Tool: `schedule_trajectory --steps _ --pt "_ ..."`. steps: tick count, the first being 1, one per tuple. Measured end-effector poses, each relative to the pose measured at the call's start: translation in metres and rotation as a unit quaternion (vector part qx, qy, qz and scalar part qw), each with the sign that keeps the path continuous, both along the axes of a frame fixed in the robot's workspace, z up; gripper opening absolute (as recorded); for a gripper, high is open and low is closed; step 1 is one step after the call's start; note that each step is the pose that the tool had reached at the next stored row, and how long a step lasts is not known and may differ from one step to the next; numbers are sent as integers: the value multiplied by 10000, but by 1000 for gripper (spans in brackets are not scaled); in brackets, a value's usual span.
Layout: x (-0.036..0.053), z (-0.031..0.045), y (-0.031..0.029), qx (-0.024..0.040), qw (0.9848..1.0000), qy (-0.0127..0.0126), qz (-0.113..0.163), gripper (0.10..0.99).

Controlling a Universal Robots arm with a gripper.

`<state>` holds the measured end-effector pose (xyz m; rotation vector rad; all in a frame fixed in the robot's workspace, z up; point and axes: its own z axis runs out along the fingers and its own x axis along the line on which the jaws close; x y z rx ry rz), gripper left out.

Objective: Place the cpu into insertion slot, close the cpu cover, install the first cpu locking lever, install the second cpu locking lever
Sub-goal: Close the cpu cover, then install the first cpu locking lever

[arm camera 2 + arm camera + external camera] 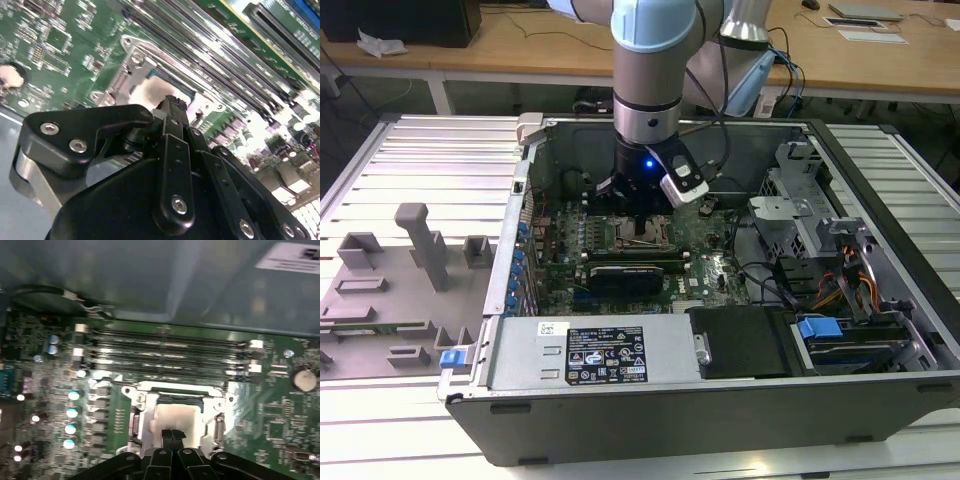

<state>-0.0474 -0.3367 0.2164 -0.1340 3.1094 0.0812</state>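
Tool [172,436] with fingers pressed together, pinching nothing; whether its tips touch or sit just over the pale chip [176,416] I cannot tell. The chip lies in its socket [178,397] right beneath. Around the tips a metal frame plate [144,412] rings the chip. Beyond run long memory slots [165,351] on the green board [280,405].

The chip [175,417] is a small flat square with a pale silvery-beige top. It lies level in the socket [638,232], which sits on the green board [280,405] just beside the long memory slots [165,347]. The cover plate [172,388], a thin grey metal frame with a square window, borders the chip. Whether it is latched cannot be told.
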Motion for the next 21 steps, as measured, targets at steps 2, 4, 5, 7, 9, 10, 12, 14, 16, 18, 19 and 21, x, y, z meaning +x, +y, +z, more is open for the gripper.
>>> schedule_trajectory --steps 2,4,5,7,9,10,12,14,16,18,19,21 --pt "5 29 1 10 10000 -1 2 106" --pt "7 135 1 10 10000 -1 6 106" --pt "7 181 1 11 10000 0 7 106" --pt "7 242 2 11 10000 -1 7 106" --pt "7 289 1 10 10000 0 7 106" --pt "7 299 1 11 10000 -1 7 106" --pt "7 302 1 10 10000 -1 7 106" --pt "7 304 1 10 10000 0 7 106" --pt "7 306 1 11 10000 -1 7 106" --pt "7 308 1 10 10000 -1 7 106" --pt "7 309 1 11 10000 -1 7 106" --pt "7 312 1 10 10000 0 7 106"
